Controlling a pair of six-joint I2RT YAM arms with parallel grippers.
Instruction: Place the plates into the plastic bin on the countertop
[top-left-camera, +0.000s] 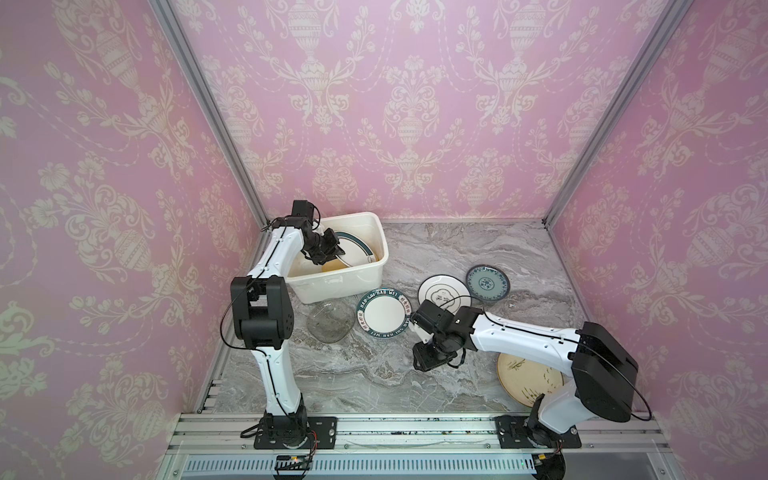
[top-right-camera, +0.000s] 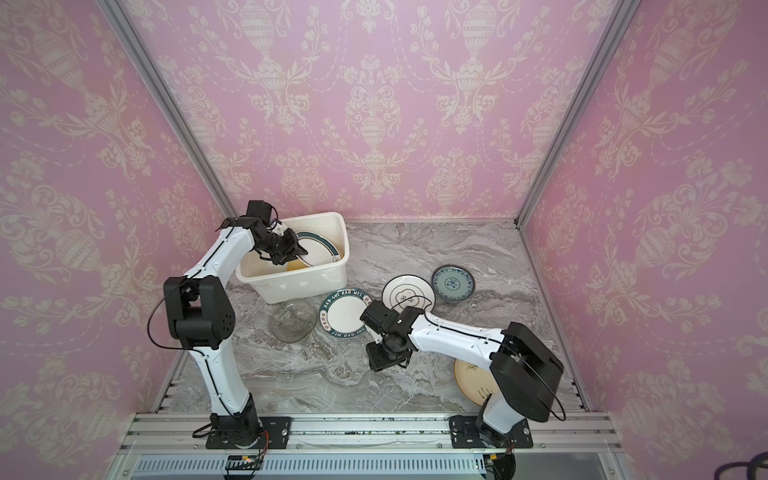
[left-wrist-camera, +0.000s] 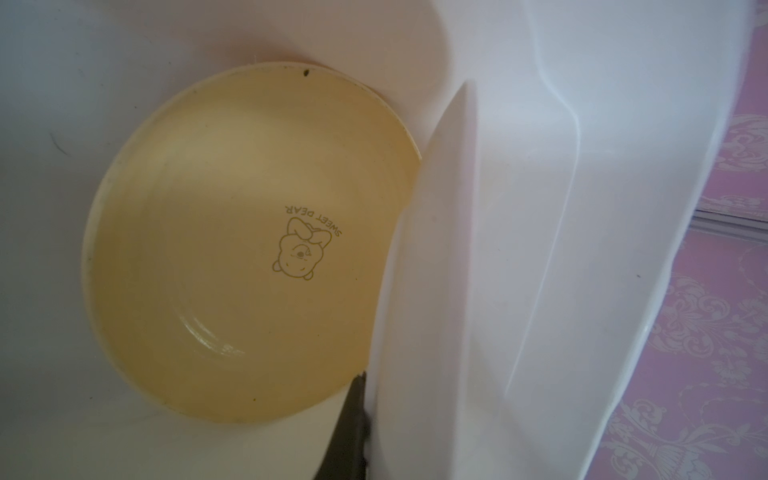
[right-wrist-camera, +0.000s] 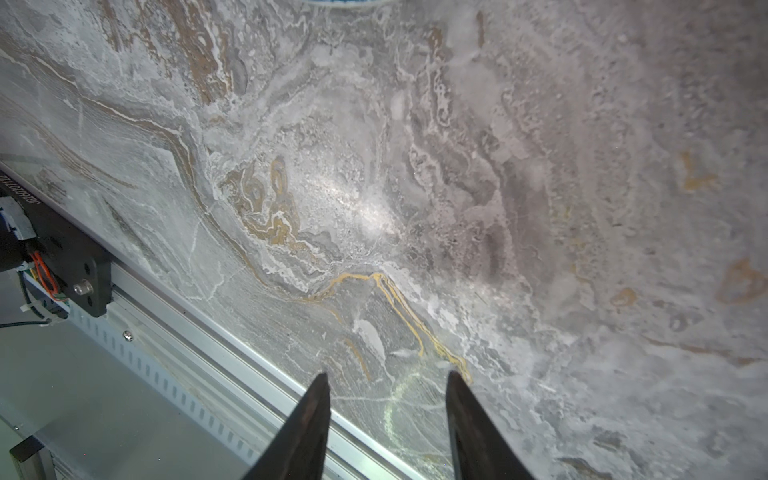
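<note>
left gripper (top-left-camera: 337, 252): clamped on plate (top-left-camera: 358, 248) rim | plate: tilted in bin (top-left-camera: 332, 286), yellow plate (left-wrist-camera: 232, 249) beneath gripper | right gripper (right-wrist-camera: 386, 378): parted, empty, over countertop (right-wrist-camera: 415, 208) | advice: level plate, lower, then release gently

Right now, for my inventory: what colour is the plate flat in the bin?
Pale yellow plate; clearest in the left wrist view.

White bin (top-left-camera: 332, 286), pale yellow bear-print plate (left-wrist-camera: 228, 249), teal-rimmed white plate (top-left-camera: 356, 249), grey veiny marble counter (top-left-camera: 457, 249), pink floral wallpaper (top-left-camera: 415, 104).
</note>
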